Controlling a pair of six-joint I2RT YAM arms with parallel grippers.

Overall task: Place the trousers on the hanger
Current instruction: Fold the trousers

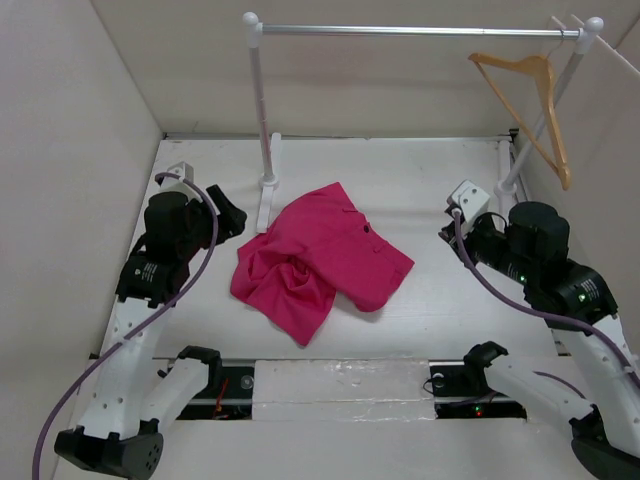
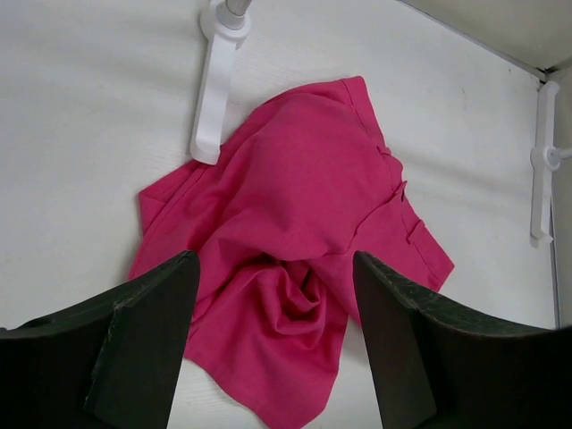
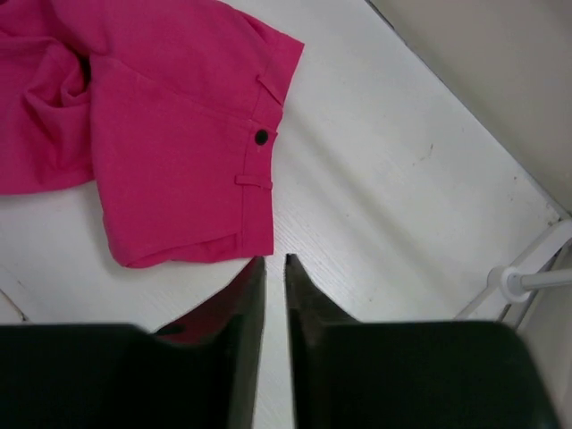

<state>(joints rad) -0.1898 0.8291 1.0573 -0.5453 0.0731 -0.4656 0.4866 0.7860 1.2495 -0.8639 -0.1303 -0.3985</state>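
The magenta-pink trousers (image 1: 320, 255) lie crumpled in a heap on the white table, the waist with its dark button (image 3: 261, 137) towards the right. The tan wooden hanger (image 1: 540, 100) hangs by its hook from the right end of the silver rail (image 1: 420, 30). My left gripper (image 1: 228, 215) is open and empty, left of the heap; its wrist view looks between the fingers (image 2: 273, 259) onto the trousers (image 2: 295, 206). My right gripper (image 1: 452, 230) is shut and empty, right of the heap; its tips (image 3: 272, 259) are high above the table, well clear of the trousers (image 3: 170, 134).
The rail stands on two white posts with flat feet, the left foot (image 1: 266, 190) touching the far-left edge of the heap, also seen in the left wrist view (image 2: 214, 89). The right foot (image 3: 518, 281) stands by the right wall. White walls enclose the table on three sides.
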